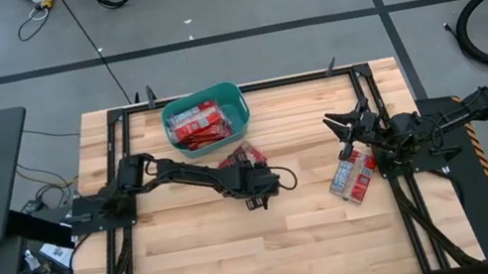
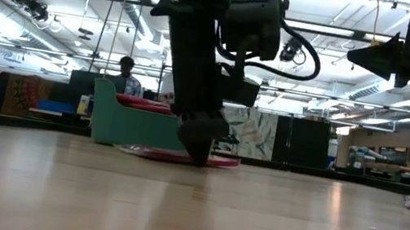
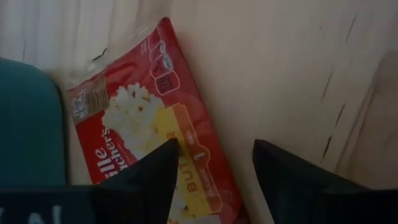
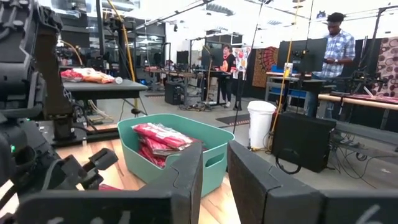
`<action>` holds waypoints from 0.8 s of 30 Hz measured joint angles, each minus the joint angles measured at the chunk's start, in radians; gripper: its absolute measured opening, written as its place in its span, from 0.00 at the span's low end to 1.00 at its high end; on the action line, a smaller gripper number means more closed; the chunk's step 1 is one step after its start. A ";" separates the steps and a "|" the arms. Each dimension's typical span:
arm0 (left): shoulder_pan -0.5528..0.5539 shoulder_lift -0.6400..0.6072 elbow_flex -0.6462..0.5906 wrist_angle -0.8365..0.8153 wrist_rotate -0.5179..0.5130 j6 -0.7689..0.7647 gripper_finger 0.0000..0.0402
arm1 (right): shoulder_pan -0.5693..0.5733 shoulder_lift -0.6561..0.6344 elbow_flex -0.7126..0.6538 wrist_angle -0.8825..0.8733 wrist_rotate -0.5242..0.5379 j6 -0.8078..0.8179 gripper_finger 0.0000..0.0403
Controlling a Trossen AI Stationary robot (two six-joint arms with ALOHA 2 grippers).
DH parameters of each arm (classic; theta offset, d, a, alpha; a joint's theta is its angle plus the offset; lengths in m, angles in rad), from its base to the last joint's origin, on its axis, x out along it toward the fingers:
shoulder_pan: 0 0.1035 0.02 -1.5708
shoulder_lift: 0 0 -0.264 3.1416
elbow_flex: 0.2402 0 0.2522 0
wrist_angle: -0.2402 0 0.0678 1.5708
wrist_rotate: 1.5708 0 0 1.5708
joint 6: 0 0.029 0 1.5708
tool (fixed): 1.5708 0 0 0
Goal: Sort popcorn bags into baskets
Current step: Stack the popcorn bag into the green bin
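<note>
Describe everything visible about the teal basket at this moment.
The teal basket is a rounded-rectangular plastic tub with plain walls, a rolled rim and a handle slot in one end. It stands upright at the table's far edge, left of centre, holding several red popcorn bags piled inside. Neither gripper touches it.

The bench [image 1: 243,248] is pale wood planks with a smooth, faintly shiny finish; the popcorn bags [image 3: 149,124] are glossy printed film, slightly crinkled; the teal basket [image 4: 214,146] looks like smooth matt plastic; the left pincer [image 3: 211,180] fingers [image 3: 298,186] are dark and matt.
</note>
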 joint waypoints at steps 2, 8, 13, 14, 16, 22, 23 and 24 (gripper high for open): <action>0.000 0.011 0.000 -0.023 0.013 0.001 0.50 | 0.000 0.001 0.000 0.000 0.000 0.000 0.20; 0.000 0.010 -0.002 -0.129 0.037 0.003 0.29 | 0.000 0.001 0.000 0.004 -0.002 0.000 0.20; -0.003 -0.003 -0.009 -0.210 0.031 0.004 0.05 | 0.000 0.001 0.000 0.004 -0.003 0.000 0.20; -0.007 -0.009 -0.010 -0.213 0.022 0.006 0.03 | 0.000 0.001 0.000 0.005 -0.003 0.000 0.20; -0.019 -0.027 -0.014 -0.219 0.001 0.014 0.03 | 0.000 0.001 0.000 0.004 -0.003 0.000 0.20; -0.037 -0.133 -0.012 -0.232 -0.015 0.032 0.01 | 0.000 0.001 0.000 0.004 -0.003 0.000 0.20; -0.036 -0.149 -0.012 -0.236 -0.018 0.032 0.01 | 0.000 0.001 0.000 0.004 -0.003 0.000 0.20; -0.036 -0.164 -0.013 -0.246 -0.020 0.031 0.01 | 0.000 0.001 0.000 0.004 -0.003 0.000 0.20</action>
